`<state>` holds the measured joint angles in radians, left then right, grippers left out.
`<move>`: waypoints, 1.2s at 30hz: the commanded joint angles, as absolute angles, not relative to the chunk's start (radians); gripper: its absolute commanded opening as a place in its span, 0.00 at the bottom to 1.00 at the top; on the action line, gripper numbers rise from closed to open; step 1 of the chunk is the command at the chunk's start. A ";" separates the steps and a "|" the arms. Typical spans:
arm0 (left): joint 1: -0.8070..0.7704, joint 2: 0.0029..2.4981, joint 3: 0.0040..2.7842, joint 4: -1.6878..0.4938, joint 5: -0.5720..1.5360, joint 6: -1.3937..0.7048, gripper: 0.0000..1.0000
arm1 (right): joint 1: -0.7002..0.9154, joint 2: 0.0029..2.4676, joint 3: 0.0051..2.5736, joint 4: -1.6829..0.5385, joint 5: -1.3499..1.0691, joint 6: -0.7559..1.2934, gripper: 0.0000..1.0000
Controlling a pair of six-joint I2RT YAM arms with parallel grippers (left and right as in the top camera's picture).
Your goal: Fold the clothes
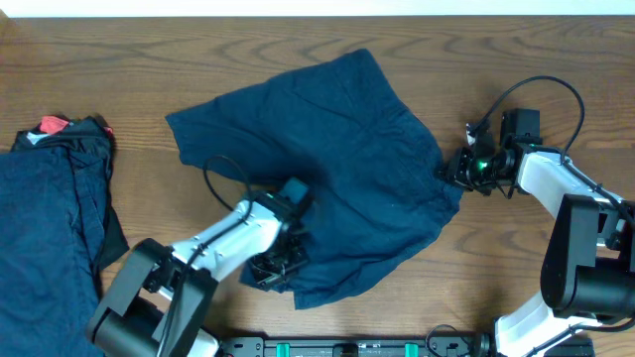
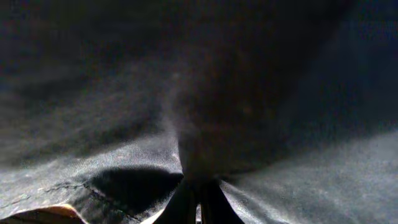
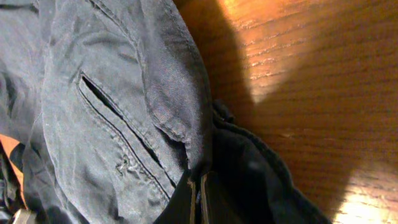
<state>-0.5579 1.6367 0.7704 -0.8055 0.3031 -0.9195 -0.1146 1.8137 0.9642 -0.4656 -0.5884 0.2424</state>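
Observation:
A wrinkled dark navy garment (image 1: 337, 169) lies spread over the middle of the wooden table. My left gripper (image 1: 281, 266) sits at its lower left edge. In the left wrist view the dark fabric (image 2: 249, 93) fills the frame, and the gripper (image 2: 199, 208) is shut with cloth bunched at its tips. My right gripper (image 1: 451, 171) is at the garment's right edge. In the right wrist view that gripper (image 3: 198, 199) is shut on a fold of the navy cloth (image 3: 112, 106), beside a seamed pocket slit. More of the clothes lie in a navy pile (image 1: 50, 228) at the far left, with a red piece (image 1: 55, 125) on top.
Bare wood table (image 1: 556, 59) shows around the garment and to the right of the fold (image 3: 311, 81). A black cable (image 1: 536, 89) loops above the right arm. A dark rail (image 1: 347, 347) runs along the front edge between the two arm bases.

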 commanded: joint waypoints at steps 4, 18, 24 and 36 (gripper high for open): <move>-0.284 1.687 0.739 -0.655 0.168 -0.798 0.06 | -0.109 1.823 0.974 -0.485 -0.611 0.224 0.01; -0.099 1.691 0.911 -0.457 0.171 -0.557 0.50 | -0.109 1.823 0.974 -0.530 -0.611 0.197 0.01; -0.098 1.597 0.967 -0.617 0.167 -0.520 0.86 | -0.110 1.823 0.974 -0.549 -0.606 0.159 0.01; -0.191 1.450 0.873 -1.022 0.214 -0.598 0.86 | -0.111 1.823 0.974 -0.512 -0.599 0.159 0.01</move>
